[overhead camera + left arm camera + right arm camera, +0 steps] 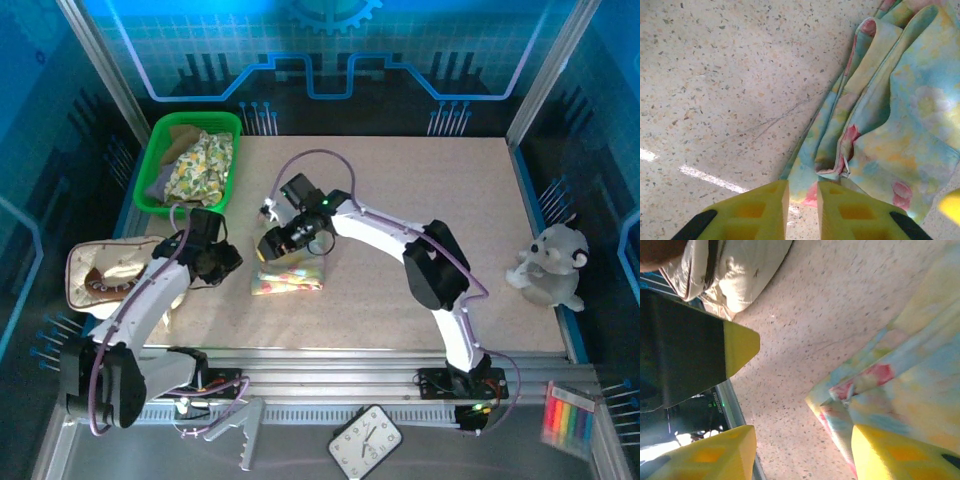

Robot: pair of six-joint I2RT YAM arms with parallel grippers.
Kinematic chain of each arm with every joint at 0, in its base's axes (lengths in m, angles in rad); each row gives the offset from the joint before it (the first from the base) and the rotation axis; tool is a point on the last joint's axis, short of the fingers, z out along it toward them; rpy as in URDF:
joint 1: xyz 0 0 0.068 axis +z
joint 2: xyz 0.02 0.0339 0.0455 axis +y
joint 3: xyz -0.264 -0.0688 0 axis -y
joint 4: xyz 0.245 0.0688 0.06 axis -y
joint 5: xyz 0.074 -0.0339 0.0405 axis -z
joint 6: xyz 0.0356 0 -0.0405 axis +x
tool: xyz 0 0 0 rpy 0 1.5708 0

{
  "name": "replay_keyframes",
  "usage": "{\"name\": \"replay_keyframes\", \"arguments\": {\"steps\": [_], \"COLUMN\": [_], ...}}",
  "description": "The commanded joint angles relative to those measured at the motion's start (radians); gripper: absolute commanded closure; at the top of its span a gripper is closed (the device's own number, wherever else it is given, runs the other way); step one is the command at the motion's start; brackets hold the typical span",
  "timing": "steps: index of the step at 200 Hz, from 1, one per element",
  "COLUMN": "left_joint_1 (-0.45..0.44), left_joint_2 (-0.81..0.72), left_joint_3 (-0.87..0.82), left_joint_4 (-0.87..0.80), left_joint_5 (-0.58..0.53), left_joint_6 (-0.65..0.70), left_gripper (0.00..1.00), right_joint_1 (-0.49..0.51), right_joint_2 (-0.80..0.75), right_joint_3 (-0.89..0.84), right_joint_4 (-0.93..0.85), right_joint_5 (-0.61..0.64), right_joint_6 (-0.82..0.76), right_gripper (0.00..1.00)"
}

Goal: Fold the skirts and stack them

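One skirt, a pastel floral one [288,281], lies folded into a small flat bundle on the table [430,190], near the front and left of centre. More wait in the green basket [152,150] at the far left corner: a yellow floral skirt [203,165] on top and olive-tan cloth [181,133] behind it.

We judge the cloth to be thin, light and limp. Its layers look loosely stacked, with soft rolled hems showing in the left wrist view, so a lift by one layer would likely spill the fold. We would pinch through all layers at a folded edge, or at two corners at once.

Our left gripper [802,189] hovers well above the table by the bundle's edge, fingers only narrowly apart, nothing between them. Our right gripper [804,434] hovers over the same end with its fingers spread wide, one tip above the fabric, empty.

The tabletop looks smooth, hard and speckled, so the cloth should slide easily and gives fingertips little to get under. Open surface lies to the right and behind. The beige pouch [100,272] sits close by the left arm, and the white plush toy [550,265] is well apart at the right edge.
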Motion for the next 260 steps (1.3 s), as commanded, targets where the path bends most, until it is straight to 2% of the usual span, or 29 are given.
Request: {"name": "replay_keyframes", "arguments": {"steps": [1, 6, 13, 22, 33, 41, 63, 83, 95, 108, 124, 141, 159, 176, 189, 197, 210, 227, 248, 260], "left_joint_1": [0.002, -0.001, -0.013, -0.042, -0.079, -0.106, -0.154, -0.158, -0.149, -0.141, -0.139, -0.135, -0.128, -0.133, -0.140, -0.139, -0.131, -0.118, -0.116, -0.116], "left_joint_2": [0.004, 0.010, 0.023, 0.045, 0.081, 0.114, 0.210, 0.249, 0.271, 0.311, 0.359, 0.389, 0.440, 0.526, 0.580, 0.594, 0.580, 0.522, 0.455, 0.424], "left_joint_3": [0.001, 0.002, 0.005, 0.010, 0.025, 0.037, 0.051, -0.030, -0.077, -0.079, -0.056, -0.032, 0.030, 0.123, 0.200, 0.256, 0.318, 0.335, 0.318, 0.290], "left_joint_4": [0.046, 0.083, 0.128, 0.181, 0.241, 0.276, 0.300, 0.395, 0.451, 0.437, 0.388, 0.366, 0.365, 0.356, 0.322, 0.273, 0.209, 0.188, 0.174, 0.167], "left_joint_5": [0.103, 0.144, 0.191, 0.232, 0.262, 0.269, 0.221, 0.166, 0.155, 0.149, 0.123, 0.092, 0.084, 0.121, 0.152, 0.141, 0.120, 0.131, 0.162, 0.180], "left_joint_6": [-0.027, -0.035, -0.053, -0.077, -0.103, -0.116, -0.168, -0.220, -0.228, -0.205, -0.157, -0.102, -0.006, 0.053, 0.108, 0.141, 0.179, 0.189, 0.156, 0.121], "left_gripper": [0.78, 0.78, 0.78, 0.79, 0.79, 0.79, 0.84, 0.86, 0.85, 0.86, 0.89, 0.90, 0.88, 0.91, 0.93, 0.92, 0.85, 0.72, 0.62, 0.53], "right_joint_1": [-0.061, -0.072, -0.089, -0.109, -0.131, -0.145, -0.156, -0.156, -0.155, -0.157, -0.161, -0.177, -0.193, -0.181, -0.162, -0.157, -0.166, -0.196, -0.221, -0.222], "right_joint_2": [-0.033, -0.026, -0.016, 0.015, 0.067, 0.108, 0.212, 0.308, 0.335, 0.330, 0.279, 0.162, -0.002, -0.150, -0.246, -0.289, -0.354, -0.384, -0.320, -0.259], "right_joint_3": [0.044, 0.044, 0.045, 0.061, 0.107, 0.149, 0.275, 0.361, 0.383, 0.361, 0.261, 0.068, -0.193, -0.421, -0.558, -0.597, -0.613, -0.589, -0.494, -0.413], "right_joint_4": [-0.065, -0.072, -0.076, -0.088, -0.122, -0.151, -0.233, -0.283, -0.308, -0.322, -0.304, -0.228, -0.077, 0.118, 0.278, 0.313, 0.281, 0.215, 0.130, 0.070], "right_joint_5": [0.158, 0.212, 0.266, 0.304, 0.318, 0.311, 0.275, 0.264, 0.301, 0.363, 0.426, 0.440, 0.384, 0.250, 0.171, 0.174, 0.243, 0.325, 0.323, 0.323], "right_joint_6": [-0.028, -0.026, -0.026, -0.039, -0.069, -0.093, -0.161, -0.172, -0.132, -0.068, 0.017, 0.128, 0.278, 0.442, 0.545, 0.565, 0.521, 0.360, 0.124, 0.000], "right_gripper": [0.49, 0.55, 0.69, 0.83, 0.95, 1.00, 1.00, 1.00, 1.00, 1.00, 1.00, 1.00, 1.00, 1.00, 0.91, 0.84, 0.74, 0.64, 0.58, 0.55]}}
